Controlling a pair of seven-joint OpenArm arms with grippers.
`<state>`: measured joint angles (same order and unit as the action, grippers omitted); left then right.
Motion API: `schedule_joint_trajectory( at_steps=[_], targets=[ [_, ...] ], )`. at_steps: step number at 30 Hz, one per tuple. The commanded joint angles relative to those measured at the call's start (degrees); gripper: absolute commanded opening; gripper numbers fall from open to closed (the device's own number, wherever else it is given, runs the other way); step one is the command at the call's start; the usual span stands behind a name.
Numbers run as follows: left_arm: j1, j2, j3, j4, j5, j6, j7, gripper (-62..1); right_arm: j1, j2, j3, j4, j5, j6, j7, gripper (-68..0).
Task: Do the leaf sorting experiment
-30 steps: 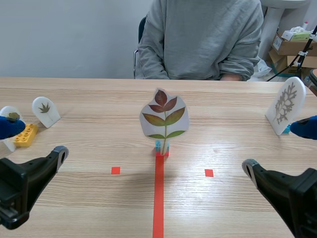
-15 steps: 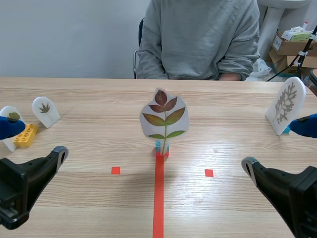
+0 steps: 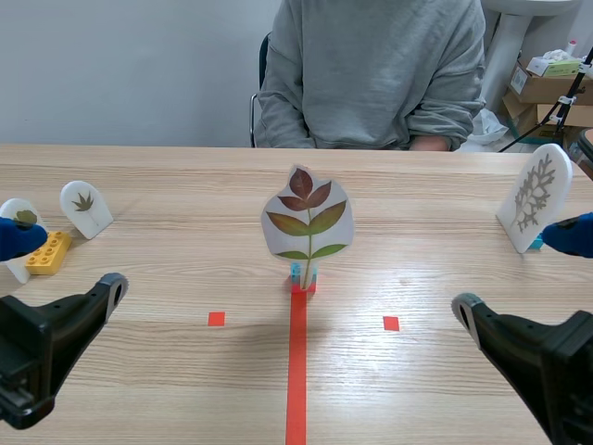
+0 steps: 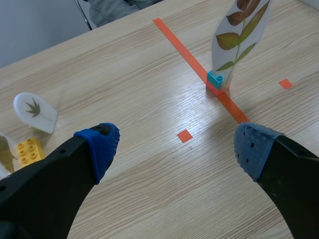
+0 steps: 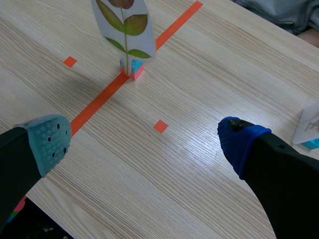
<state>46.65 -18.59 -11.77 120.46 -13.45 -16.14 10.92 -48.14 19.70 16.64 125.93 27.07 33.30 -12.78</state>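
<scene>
left claw: mine, spread wide, nothing between the fingers; hung low over the table on the near left side.
left pads: blue, dotted, both bare; an orange-red square mark lay on the wood roughly between them.
right claw: mine too, spread wide, pinched nothing; well above the near right side.
right pads: one grey-green, one blue, both bare; another square mark on the wood just ahead of the gap.
centre leaf card: pale card with a compound leaf, reddish leaflets at the top, green lower down. It stood upright mid-table, well ahead of both my claws, touched by neither.
card base: small cyan-and-red block, sat on the orange-red tape line and held the card.
small leaf card: white, rounded top, dark palmate leaf; stood at the left side.
yellow brick: studded, lay near the small leaf card, closer to me.
far-left card: at the left edge beside the brick, partly hidden behind my left finger; couldn't make out the leaf.
tall white card: pale lobed leaf, tilted, at the right edge on a cyan base.
person: grey sweatshirt, sat across the table.
boxes: cardboard, behind the table at far right.
</scene>
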Motion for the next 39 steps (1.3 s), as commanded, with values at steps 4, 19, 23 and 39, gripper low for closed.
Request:
schedule_joint_trajectory(
  at_steps=[4, 19, 23, 39],
  targets=[
    [-0.2, 0.0, 0.0, 0.2, -0.4, 0.1, -0.8, -11.2, 0.7, 0.6, 0.2, 0.0, 0.4, -0.3, 0.6, -7.1],
    [-0.2, 0.0, 0.0, 0.2, -0.4, 0.1, -0.7, -11.2, 2.1, 0.6, 0.2, 0.0, 0.1, -2.7, -3.7, -7.1],
    [-0.2, 0.0, 0.0, 0.2, -0.4, 0.1, -0.7, -11.2, 6.4, 0.6, 0.2, -0.5, -2.4, -2.9, -7.1, -7.1],
    [-0.2, 0.0, 0.0, 0.2, -0.4, 0.1, -0.8, -11.2, 38.3, 7.6, -11.6, -34.4, -5.2, 4.9, -3.7, -7.1]
  ],
)
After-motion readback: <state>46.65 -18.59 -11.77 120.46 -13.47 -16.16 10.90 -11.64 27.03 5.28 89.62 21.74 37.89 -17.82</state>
